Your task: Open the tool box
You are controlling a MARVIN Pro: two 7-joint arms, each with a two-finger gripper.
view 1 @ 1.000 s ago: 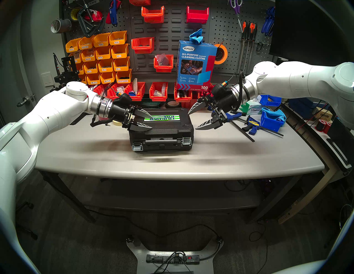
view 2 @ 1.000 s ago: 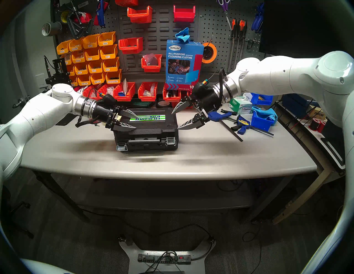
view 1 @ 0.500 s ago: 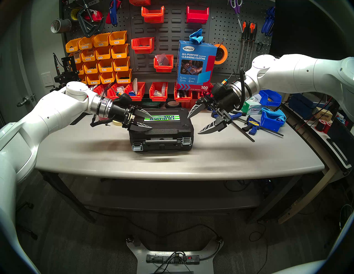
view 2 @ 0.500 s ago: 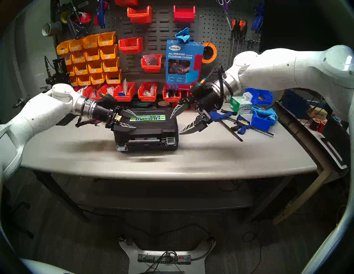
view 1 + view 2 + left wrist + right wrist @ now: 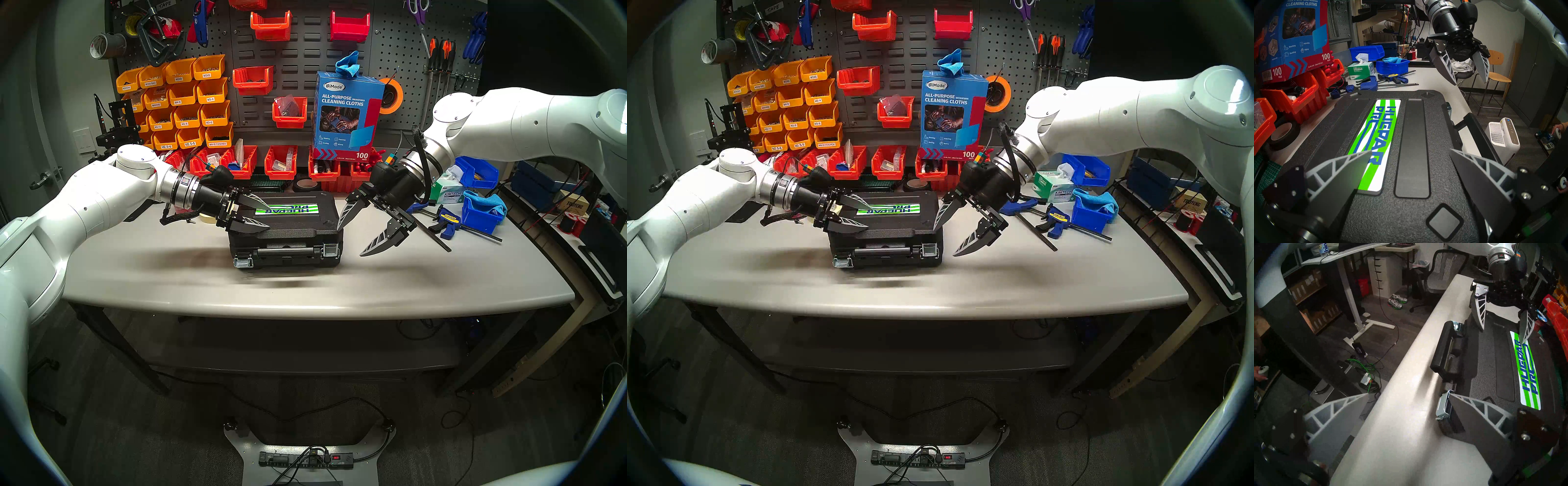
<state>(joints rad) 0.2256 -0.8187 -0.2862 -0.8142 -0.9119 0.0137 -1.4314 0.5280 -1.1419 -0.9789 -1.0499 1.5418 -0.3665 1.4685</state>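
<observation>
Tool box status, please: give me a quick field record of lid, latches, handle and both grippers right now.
tool box: flat on the table, lid shut
left latch: flipped down, looks released
right latch: up against the case
handle: faces the robot
left gripper: open, over the lid's left end
right gripper: open, at the right end, holding nothing

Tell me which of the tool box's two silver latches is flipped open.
The latch at the handle's left end in the head view: it hangs down loose. The other latch sits flat against the tool box.

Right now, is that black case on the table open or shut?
Shut. The tool box lies flat with its lid down on the base. Of its two silver latches, the left one hangs lower than the right.
</observation>
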